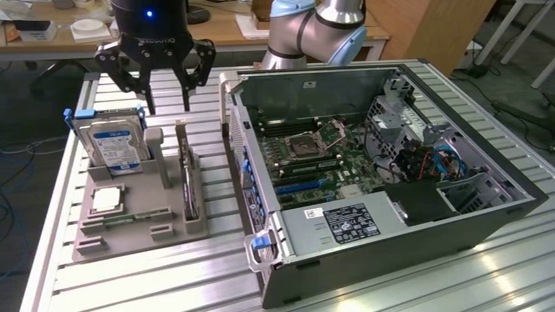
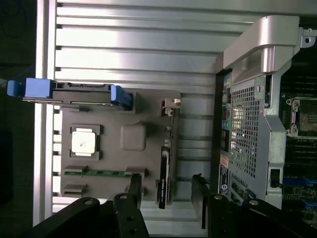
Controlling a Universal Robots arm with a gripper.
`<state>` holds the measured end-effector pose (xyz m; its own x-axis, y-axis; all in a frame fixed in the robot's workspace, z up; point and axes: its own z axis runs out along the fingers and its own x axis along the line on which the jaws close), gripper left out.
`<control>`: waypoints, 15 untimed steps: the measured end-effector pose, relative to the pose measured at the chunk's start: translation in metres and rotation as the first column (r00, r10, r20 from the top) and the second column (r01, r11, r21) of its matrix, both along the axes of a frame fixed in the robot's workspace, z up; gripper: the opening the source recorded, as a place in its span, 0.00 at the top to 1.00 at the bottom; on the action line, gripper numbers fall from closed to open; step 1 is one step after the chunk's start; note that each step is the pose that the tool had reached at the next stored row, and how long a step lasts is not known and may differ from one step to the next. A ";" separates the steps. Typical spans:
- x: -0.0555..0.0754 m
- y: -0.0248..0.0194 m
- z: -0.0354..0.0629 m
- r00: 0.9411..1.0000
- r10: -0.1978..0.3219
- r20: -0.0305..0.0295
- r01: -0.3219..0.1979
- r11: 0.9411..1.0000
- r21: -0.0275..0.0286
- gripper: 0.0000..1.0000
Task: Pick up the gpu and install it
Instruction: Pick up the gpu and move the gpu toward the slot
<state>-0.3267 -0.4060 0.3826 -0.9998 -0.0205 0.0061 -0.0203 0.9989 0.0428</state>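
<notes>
A slatted aluminium surface (image 1: 130,286) (image 2: 133,49) carried everything. On the exterior view's right lay an open computer case (image 1: 416,253) (image 2: 247,124) on its side, cover off. Its motherboard (image 1: 312,156) was exposed, and a grey power supply (image 1: 334,224) sat at the near end.

Beside the case, on the exterior view's left, lay a grey moulded holder (image 1: 130,231) (image 2: 148,163) with pockets for parts. Behind the case rose the pale blue and silver robot arm (image 1: 312,29).

The end effector (image 1: 166,109) (image 2: 167,178) hung above the far end of the holder. Its two black fingers (image 1: 184,91) (image 2: 134,186) were spread wide with nothing between them, and they touched no part.

A hard drive (image 1: 113,143) (image 2: 74,91) with a blue-and-white label and blue side rails stood upright in the holder's far pocket.

The gpu (image 1: 189,188) (image 2: 164,173) stood on its long edge in a narrow slot along the side of the holder nearest the case, a thin dark card. It was in its slot and not gripped. In the wrist view it lined up in the gap between the spread fingers, which stayed above it.

A square processor chip (image 1: 108,199) (image 2: 84,141) lay flat in a pocket just in front of the hard drive. A narrow green memory stick (image 1: 139,216) (image 2: 101,173) lay in a groove just in front of that.
</notes>
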 end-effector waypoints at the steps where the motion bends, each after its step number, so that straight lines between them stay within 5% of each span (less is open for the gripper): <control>1: 0.000 -0.0013 -0.0002 1.000 0.000 0.000 0.000 1.000 0.000 0.47; 15: 0.000 -0.0063 -0.0106 1.000 0.000 -0.001 0.000 1.000 0.000 0.47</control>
<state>-0.3270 -0.4123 0.3720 -0.9998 -0.0208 0.0066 -0.0205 0.9989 0.0428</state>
